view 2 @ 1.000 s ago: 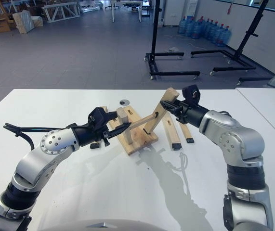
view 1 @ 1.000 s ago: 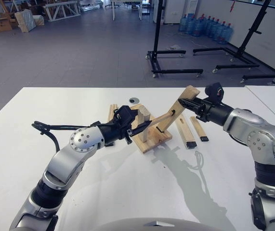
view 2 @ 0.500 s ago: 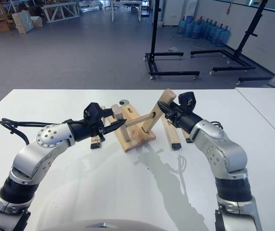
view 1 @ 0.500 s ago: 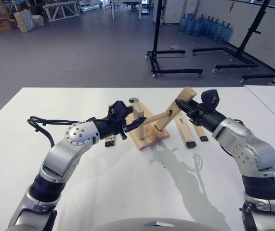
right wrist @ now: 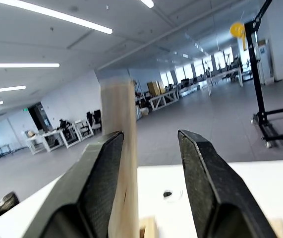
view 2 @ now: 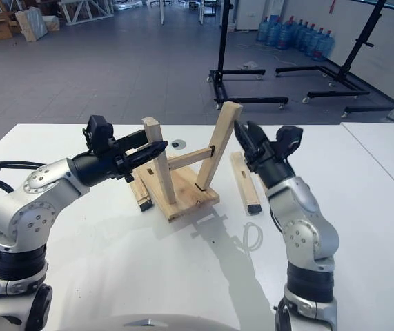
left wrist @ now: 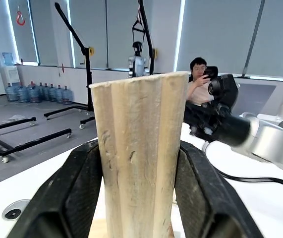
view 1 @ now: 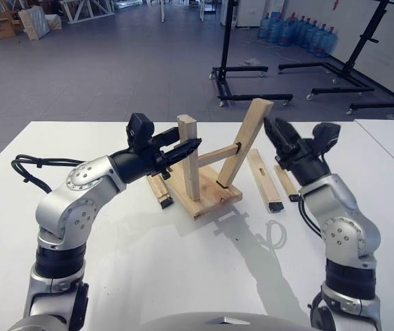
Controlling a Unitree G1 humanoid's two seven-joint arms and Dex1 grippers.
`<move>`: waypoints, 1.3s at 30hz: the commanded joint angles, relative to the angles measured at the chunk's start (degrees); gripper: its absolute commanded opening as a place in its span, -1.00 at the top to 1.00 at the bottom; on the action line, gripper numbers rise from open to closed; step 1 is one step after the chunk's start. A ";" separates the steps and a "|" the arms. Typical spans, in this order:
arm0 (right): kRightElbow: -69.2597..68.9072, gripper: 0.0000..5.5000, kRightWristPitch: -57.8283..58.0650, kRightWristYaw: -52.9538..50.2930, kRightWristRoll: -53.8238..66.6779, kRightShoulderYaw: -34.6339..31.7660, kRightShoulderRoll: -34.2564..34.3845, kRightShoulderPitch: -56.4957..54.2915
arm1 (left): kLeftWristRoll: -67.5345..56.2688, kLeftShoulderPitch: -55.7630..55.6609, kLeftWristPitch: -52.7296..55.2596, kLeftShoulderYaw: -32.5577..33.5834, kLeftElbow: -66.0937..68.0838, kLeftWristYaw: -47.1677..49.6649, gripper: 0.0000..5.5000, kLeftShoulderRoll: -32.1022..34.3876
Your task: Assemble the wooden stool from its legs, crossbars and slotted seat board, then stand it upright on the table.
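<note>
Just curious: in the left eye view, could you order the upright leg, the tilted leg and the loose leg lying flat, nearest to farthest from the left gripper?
1. Upright leg, clamped in the left gripper.
2. Tilted leg, to its right.
3. Loose leg, lying flat, farther right.

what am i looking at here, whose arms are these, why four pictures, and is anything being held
These are the two arms of a humanoid robot, each ending in a two-finger gripper. The two wide pictures come from cameras in its head, looking down over a white table. The other two come from a camera on each wrist, so they look out past that gripper's fingers.

On the table lies a wooden seat board with two stool legs standing in it, joined by a crossbar. The left gripper is shut on the upright leg. The right gripper is open near the top of the tilted leg, not gripping it. Spare wooden pieces lie flat on either side of the board.
</note>
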 commanded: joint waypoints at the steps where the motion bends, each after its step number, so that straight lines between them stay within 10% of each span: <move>1: 1.76 0.26 1.20 -1.12 -0.28 -1.12 -1.92 -4.75 | 1.31 2.89 0.72 -7.04 -5.60 -2.46 0.27 2.84; 13: 2.21 0.25 1.37 -1.66 -1.84 -0.72 -1.72 -3.27 | 11.80 11.67 -9.40 -14.31 -5.85 -1.99 -0.19 3.92; 25: 5.37 0.25 3.14 -5.65 4.55 -4.44 -4.44 -27.37 | -13.78 -20.40 -3.24 5.43 -6.51 11.28 -0.24 1.58; 32: 24.61 0.25 1.35 4.37 -14.63 18.83 -3.72 0.92 | 18.14 -0.94 -9.93 -31.31 -3.86 3.39 -0.24 11.49; 39: 24.41 0.25 -2.00 1.60 -14.82 14.20 -0.31 -2.42 | 26.48 -0.14 -12.96 -31.20 0.61 6.02 -0.24 6.64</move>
